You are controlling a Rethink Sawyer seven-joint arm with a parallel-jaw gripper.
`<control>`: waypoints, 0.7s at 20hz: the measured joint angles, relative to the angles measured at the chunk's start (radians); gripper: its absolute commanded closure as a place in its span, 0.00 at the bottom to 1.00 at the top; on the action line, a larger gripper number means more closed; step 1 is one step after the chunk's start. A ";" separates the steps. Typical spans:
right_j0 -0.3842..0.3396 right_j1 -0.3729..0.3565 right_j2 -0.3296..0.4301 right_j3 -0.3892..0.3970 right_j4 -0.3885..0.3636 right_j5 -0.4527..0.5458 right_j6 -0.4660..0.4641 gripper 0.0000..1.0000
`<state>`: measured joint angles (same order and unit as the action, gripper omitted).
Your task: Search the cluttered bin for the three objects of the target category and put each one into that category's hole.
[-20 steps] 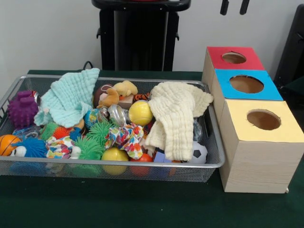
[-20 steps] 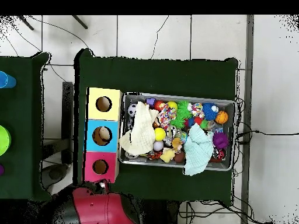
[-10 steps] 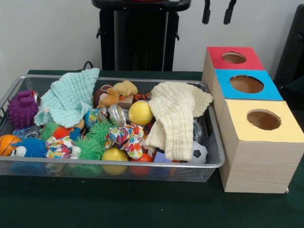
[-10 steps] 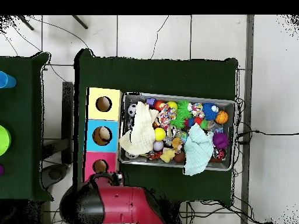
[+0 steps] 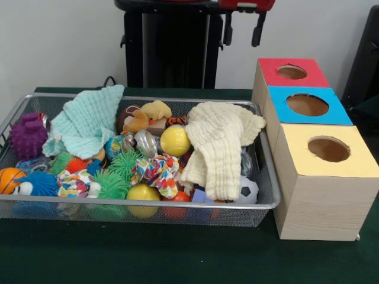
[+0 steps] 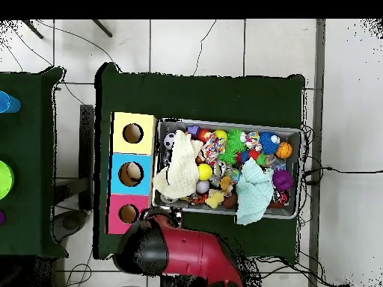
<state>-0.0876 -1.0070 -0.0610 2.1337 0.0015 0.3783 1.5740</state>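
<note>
The wire-mesh bin lies on the green table, full of toys; it also shows in the overhead view. Two printed fabric bundles show: one near the bin's front middle, one at the front left. A third is hidden. The yellow-topped box's hole is nearest the camera on the right. My gripper hangs open and empty at the top edge, above the bin's far right corner, left of the red box.
A mint cloth and a cream cloth drape over the toys. A purple spiky ball sits at the bin's left. Blue-topped and red-topped boxes stand behind the yellow one. The red arm lies below the bin in the overhead view.
The gripper has moved left and slightly down in the front view, from above the red box toward the bin's far right corner. In the overhead view the arm swung right.
</note>
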 measured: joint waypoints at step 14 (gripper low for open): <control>-0.051 0.086 0.041 -0.001 -0.060 -0.033 0.000 0.00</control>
<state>-0.1385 -0.9207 -0.0200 2.1328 -0.0587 0.3453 1.5740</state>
